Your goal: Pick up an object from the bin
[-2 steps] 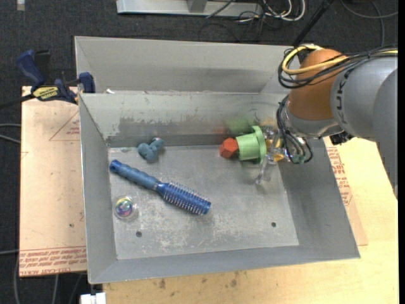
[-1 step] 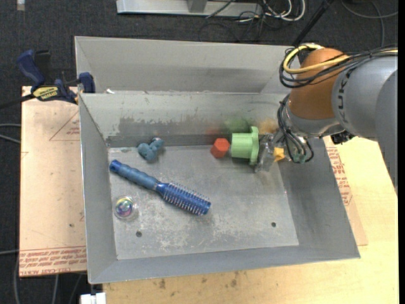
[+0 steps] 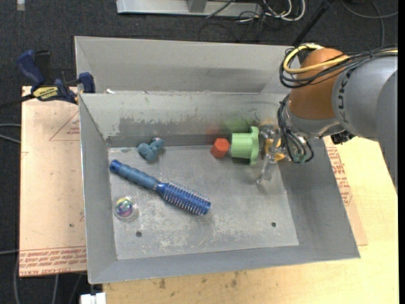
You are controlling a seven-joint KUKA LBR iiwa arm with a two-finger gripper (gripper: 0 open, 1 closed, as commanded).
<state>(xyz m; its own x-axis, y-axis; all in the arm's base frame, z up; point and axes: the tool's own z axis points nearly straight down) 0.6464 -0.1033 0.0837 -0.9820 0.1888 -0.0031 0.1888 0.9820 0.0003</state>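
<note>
Green spool (image 3: 243, 145), right of centre, sits just beside my gripper (image 3: 264, 168); I'd centre over it first. Claw width: cannot tell.

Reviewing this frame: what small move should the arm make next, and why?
Probably a slight shift toward the view's left and up, to bring the gripper over the green cylinder. The gripper sits just right of it, and it is the nearest thing; the blue brush lies farther left.
</note>
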